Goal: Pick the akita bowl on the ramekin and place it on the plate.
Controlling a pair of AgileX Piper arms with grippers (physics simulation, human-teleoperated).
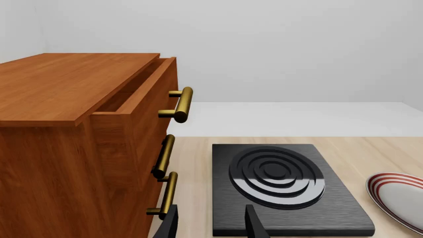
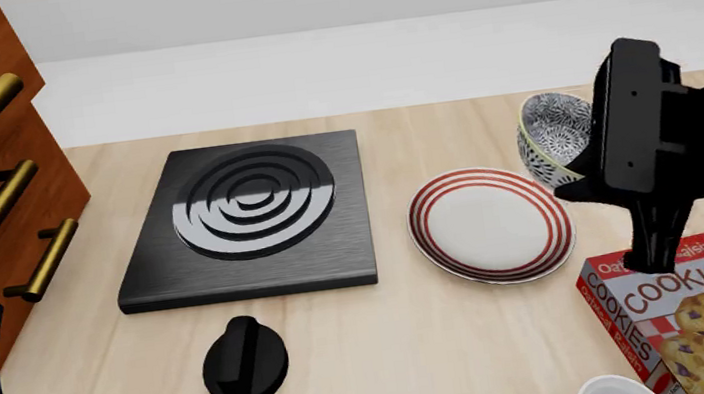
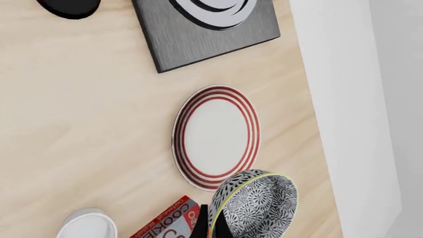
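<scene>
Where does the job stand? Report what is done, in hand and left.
Done: the speckled black-and-white akita bowl is off the plain white ramekin and tilted in the air. In hand: the right gripper grips its rim, beside the red-ringed white plate. Left: carry it over the plate, set it down and release. The left gripper hangs open near the wooden drawers.

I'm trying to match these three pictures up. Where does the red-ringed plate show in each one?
Left wrist view: only an edge of the plate shows, cut off at the picture's lower right corner.
Front view: the plate lies right of centre, beside the black stove burner.
Right wrist view: the plate sits whole near the picture's centre.
Shared landmark: the burner appears in all three, next to the plate.
</scene>
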